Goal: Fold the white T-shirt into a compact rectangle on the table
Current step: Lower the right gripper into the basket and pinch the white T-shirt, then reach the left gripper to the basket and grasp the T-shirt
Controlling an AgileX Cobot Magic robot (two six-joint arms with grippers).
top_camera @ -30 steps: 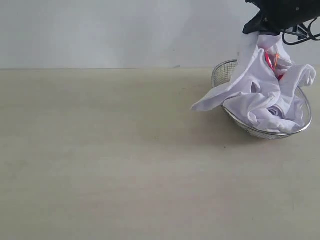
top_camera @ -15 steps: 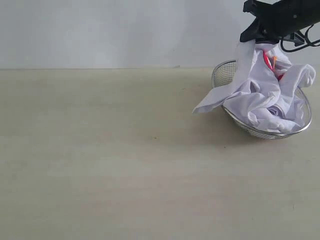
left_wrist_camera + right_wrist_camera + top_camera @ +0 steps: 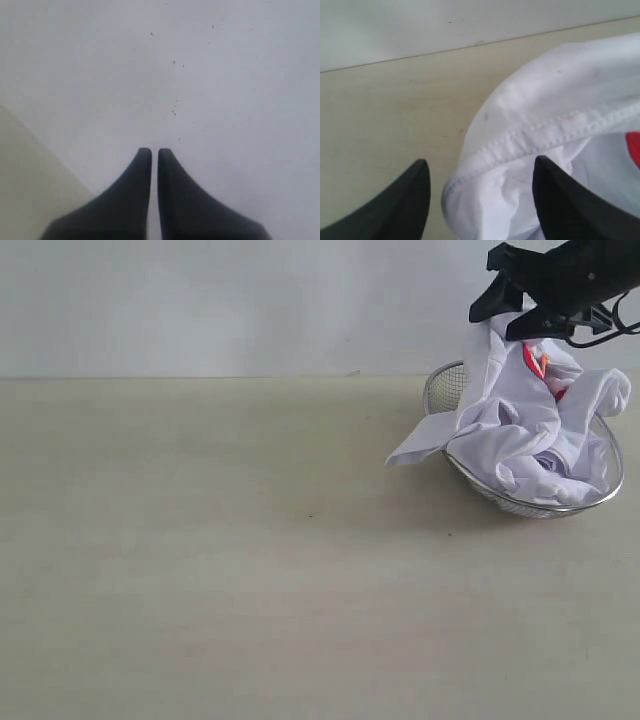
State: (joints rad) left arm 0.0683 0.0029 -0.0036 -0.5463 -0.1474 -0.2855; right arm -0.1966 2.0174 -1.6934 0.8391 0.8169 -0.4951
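Pale beige counter [image 3: 250, 570] stretches wide with no folding begun: the white T-shirt [image 3: 520, 440] sits bunched in a wire-mesh basket [image 3: 440, 380] at two o'clock, the right pincer [image 3: 490, 328] spread apart around its raised hem, the left pincer [image 3: 154, 151] closed on nothing, so spreading and every fold remain.

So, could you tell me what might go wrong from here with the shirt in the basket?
1. The white T-shirt is bunched in the wire-mesh basket; pulling it out could drag or tip the basket.
2. The right gripper stands open around a thick hemmed fold, so closing there may catch several layers and lift a clump.
3. The left gripper is shut and faces the wall, so no second hold is ready.
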